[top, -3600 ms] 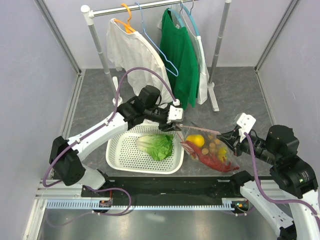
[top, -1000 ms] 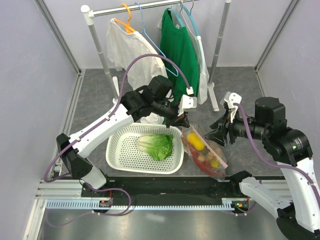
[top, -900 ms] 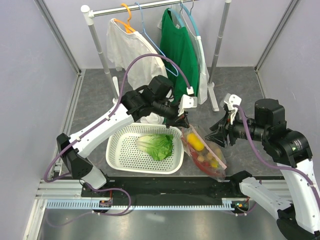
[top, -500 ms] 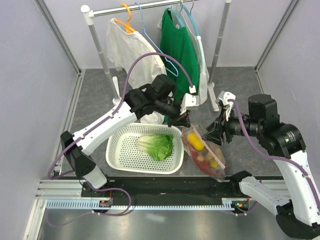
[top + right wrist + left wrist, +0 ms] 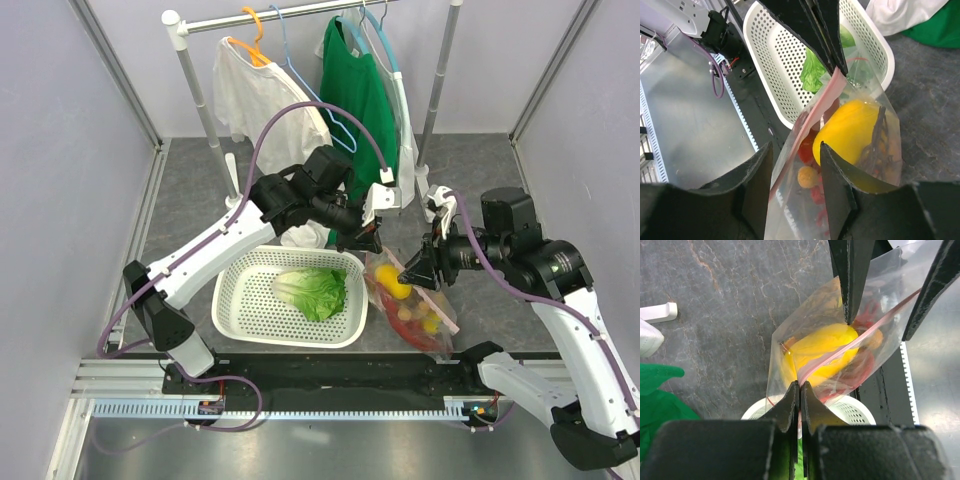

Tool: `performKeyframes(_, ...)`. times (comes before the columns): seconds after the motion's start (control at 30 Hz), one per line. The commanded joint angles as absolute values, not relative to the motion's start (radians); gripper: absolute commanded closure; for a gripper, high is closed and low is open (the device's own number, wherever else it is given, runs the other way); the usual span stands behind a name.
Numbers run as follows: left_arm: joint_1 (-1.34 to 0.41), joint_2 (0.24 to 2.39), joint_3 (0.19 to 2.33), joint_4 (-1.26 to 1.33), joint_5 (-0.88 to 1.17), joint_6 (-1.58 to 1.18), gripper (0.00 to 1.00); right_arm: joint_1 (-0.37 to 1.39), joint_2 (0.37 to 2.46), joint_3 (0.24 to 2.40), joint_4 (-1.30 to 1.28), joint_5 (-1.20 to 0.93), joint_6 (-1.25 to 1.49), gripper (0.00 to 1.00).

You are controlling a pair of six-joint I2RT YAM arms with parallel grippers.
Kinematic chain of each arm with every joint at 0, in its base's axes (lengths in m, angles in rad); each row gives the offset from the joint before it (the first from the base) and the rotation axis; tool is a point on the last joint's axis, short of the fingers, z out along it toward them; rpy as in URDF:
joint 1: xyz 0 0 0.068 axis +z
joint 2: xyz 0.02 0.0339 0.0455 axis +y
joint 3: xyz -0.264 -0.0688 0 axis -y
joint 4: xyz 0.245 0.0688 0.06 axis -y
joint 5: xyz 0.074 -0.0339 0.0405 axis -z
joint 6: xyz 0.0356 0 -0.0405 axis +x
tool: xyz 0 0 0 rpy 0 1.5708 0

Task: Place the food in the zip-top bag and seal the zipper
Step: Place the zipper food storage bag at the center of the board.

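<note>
The clear zip-top bag (image 5: 412, 310) hangs by one corner next to the basket, with a yellow lemon (image 5: 392, 284), red lobster parts and brown longans inside. Its pink zipper (image 5: 840, 351) slants across the mouth. My left gripper (image 5: 368, 243) is shut on the zipper's end (image 5: 799, 385). My right gripper (image 5: 415, 272) is open, with its fingers (image 5: 760, 180) on either side of the zipper (image 5: 812, 112) and not touching it. The green lettuce (image 5: 315, 291) lies in the basket and also shows in the right wrist view (image 5: 812, 67).
The white perforated basket (image 5: 232, 300) stands left of the bag, near the front rail. A clothes rack (image 5: 432, 100) with a white shirt (image 5: 265, 100) and a green shirt (image 5: 360, 110) stands behind. The black rail (image 5: 330, 372) runs along the near edge.
My left gripper now holds the bag off the floor. My right gripper let go of its end, then moved left along the zipper towards my left gripper, which has shut on the corner.
</note>
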State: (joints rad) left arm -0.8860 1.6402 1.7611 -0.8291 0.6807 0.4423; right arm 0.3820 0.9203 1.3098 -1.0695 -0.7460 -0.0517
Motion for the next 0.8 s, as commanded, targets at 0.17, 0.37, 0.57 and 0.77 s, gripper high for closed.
performKeyframes(0.17,-0.888,1.643,1.822,-0.815,0.692,0.385,0.98,0.382,0.913,1.276,-1.043,-0.727,-0.025,0.94)
performKeyframes(0.37,-0.865,1.631,1.819,-0.815,0.69,0.353,0.62,0.382,0.897,1.305,-1.039,-0.615,0.029,1.0)
performKeyframes(0.57,-0.743,1.605,1.841,-0.798,0.772,0.238,0.14,0.379,0.842,1.301,-1.019,-0.425,0.126,1.0)
performKeyframes(0.77,-0.667,1.546,1.827,-0.781,0.784,0.195,0.07,0.325,0.805,1.353,-1.008,-0.152,0.149,1.0)
